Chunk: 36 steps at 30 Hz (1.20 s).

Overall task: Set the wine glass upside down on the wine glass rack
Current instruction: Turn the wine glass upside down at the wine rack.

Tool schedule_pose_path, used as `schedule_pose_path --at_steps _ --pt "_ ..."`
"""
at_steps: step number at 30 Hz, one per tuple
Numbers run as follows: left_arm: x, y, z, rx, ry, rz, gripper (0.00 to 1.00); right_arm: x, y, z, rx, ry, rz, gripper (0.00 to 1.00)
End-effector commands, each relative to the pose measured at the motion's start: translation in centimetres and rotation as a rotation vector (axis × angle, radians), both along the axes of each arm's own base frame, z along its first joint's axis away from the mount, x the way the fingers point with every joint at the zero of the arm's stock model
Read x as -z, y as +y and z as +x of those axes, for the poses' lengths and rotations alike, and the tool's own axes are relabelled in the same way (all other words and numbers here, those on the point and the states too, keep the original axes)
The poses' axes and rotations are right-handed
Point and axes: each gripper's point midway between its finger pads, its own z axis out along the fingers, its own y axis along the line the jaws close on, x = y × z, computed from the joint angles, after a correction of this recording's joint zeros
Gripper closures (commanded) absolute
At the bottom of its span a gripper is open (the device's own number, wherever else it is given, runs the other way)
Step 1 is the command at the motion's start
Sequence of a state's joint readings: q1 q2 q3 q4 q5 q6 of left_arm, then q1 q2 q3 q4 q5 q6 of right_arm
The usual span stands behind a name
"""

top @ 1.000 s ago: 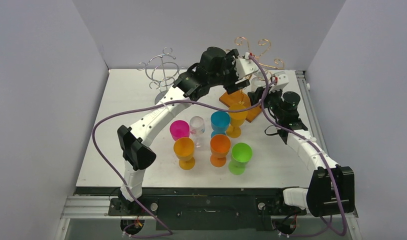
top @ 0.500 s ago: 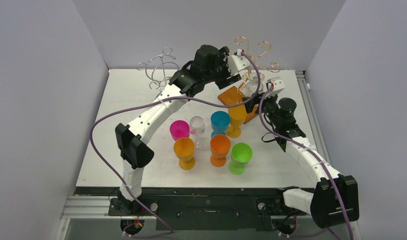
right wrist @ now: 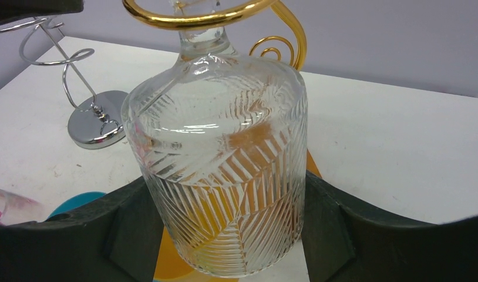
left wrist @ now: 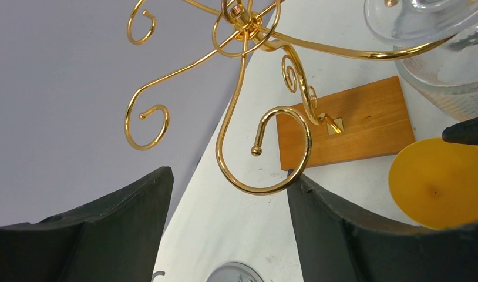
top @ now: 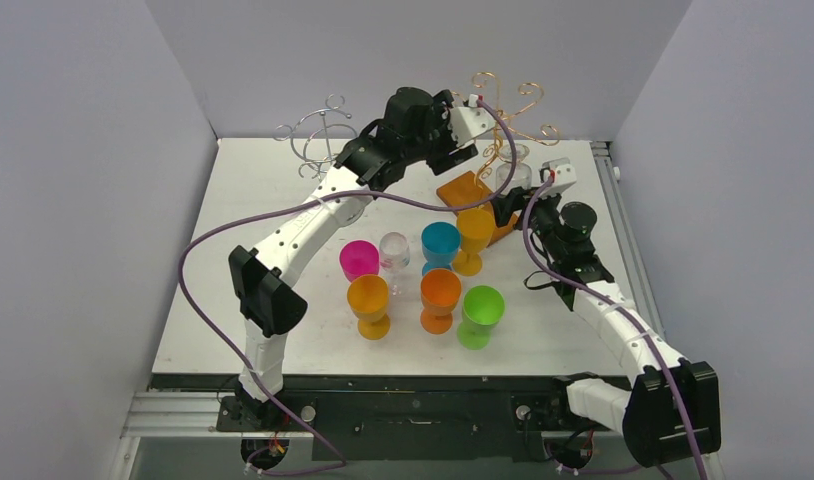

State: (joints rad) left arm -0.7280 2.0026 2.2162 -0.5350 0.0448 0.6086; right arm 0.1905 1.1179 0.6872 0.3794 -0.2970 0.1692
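Note:
A clear ribbed wine glass [right wrist: 219, 164] hangs upside down, its stem inside a curl of the gold wire rack [top: 498, 100]. My right gripper [right wrist: 225, 188] is shut on the glass bowl, one dark finger pressed to each side. From above, the glass [top: 516, 178] sits just right of the rack's wooden base [top: 463, 192], with the right gripper [top: 515, 200] below it. My left gripper [left wrist: 228, 176] stands open and empty, close under a gold curl of the rack [left wrist: 266, 147]. The glass foot [left wrist: 418, 14] rests over a gold arm at the top right of the left wrist view.
A silver wire rack [top: 323, 135] stands at the back left. Several coloured goblets cluster mid-table: pink [top: 359, 258], clear [top: 394, 248], blue [top: 440, 240], yellow [top: 474, 228], two orange [top: 368, 297], green [top: 483, 305]. Grey walls close in on three sides.
My left arm has drawn back and up to the left, away from the glass. My right gripper has shifted toward the near side with the glass between its fingers.

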Motion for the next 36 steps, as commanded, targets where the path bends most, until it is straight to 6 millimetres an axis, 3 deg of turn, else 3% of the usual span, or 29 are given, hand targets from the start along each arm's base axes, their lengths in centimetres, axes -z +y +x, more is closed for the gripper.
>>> schedule_pose_path --at_steps 1,12,13,16,20,21,29,36 --pt "-6.1 1.9 0.5 -0.05 -0.117 -0.105 0.32 -3.0 0.1 1.1 0.002 -0.094 0.06 1.0" --pt "-6.6 1.8 0.3 -0.045 -0.11 -0.117 0.33 -0.9 -0.4 2.0 0.031 -0.069 0.107 1.0" --pt "-6.6 1.8 0.3 -0.045 -0.108 -0.117 0.33 -0.8 -0.4 2.0 0.033 -0.065 0.112 0.96" --pt "-6.7 1.7 0.3 -0.044 -0.108 -0.122 0.33 -0.2 -0.2 2.3 0.029 -0.039 0.127 0.75" --pt "-7.0 1.7 0.2 -0.04 -0.107 -0.129 0.32 0.1 0.2 2.6 0.009 0.002 0.153 0.3" --pt "-7.1 1.7 0.1 -0.038 -0.105 -0.129 0.31 -0.1 0.3 2.5 0.002 0.001 0.156 0.27" --pt "-6.8 2.0 -1.0 -0.025 -0.059 -0.132 0.28 -1.4 0.2 1.1 -0.022 0.004 0.177 0.25" --pt "-6.8 2.6 -1.5 -0.033 -0.023 -0.146 0.24 -3.1 0.0 -2.9 -0.058 0.026 0.183 0.24"
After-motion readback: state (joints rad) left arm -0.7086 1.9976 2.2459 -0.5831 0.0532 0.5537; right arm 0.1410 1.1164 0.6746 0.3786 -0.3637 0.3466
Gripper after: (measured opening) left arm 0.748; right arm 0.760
